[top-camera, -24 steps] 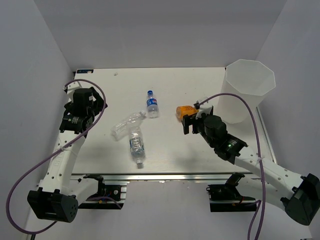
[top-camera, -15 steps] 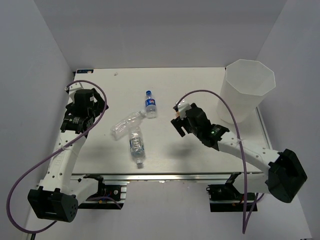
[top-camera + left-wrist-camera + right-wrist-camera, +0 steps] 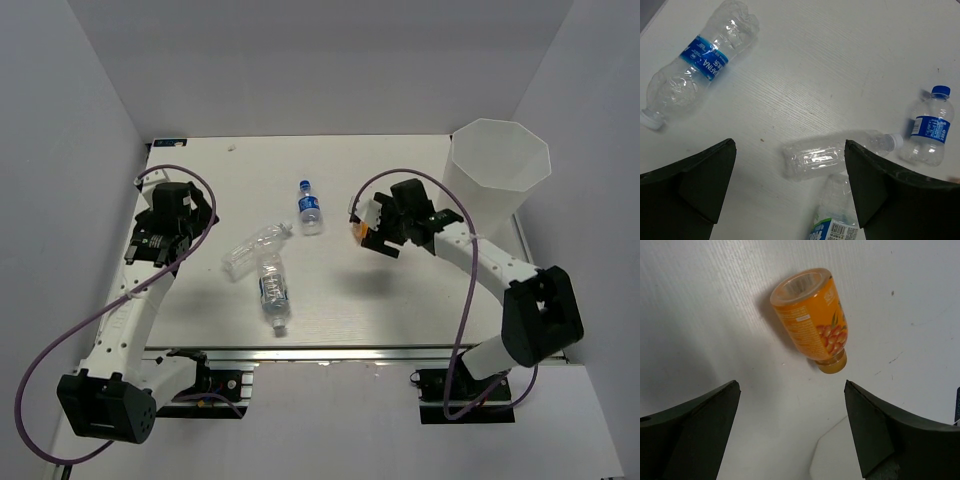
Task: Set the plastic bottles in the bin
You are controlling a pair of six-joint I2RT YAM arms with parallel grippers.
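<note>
Plastic bottles (image 3: 700, 55) scattered on white wood-grain tabletop (image 3: 340, 290), well left of the bin (image 3: 480, 210) (far right corner). Blue labels, white lettering too blurred to read; one barcode. Orange bottle (image 3: 811, 322): berry artwork, print illegible. Left hand (image 3: 788, 145) fingers apart, empty. Right hand (image 3: 790, 385) likewise, over orange bottle. Pale plain walls (image 3: 300, 60).

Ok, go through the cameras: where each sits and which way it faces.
Top external: above and behind the bases, looking down at the table, bin, left arm and right arm.
Left wrist: looks down at four plastic bottles; the open left gripper frames the bottom.
Right wrist: looks down at the lying orange bottle; the open right gripper shows.
Shared: the blue-capped bottle, top and left wrist; the orange bottle, top and right wrist.
</note>
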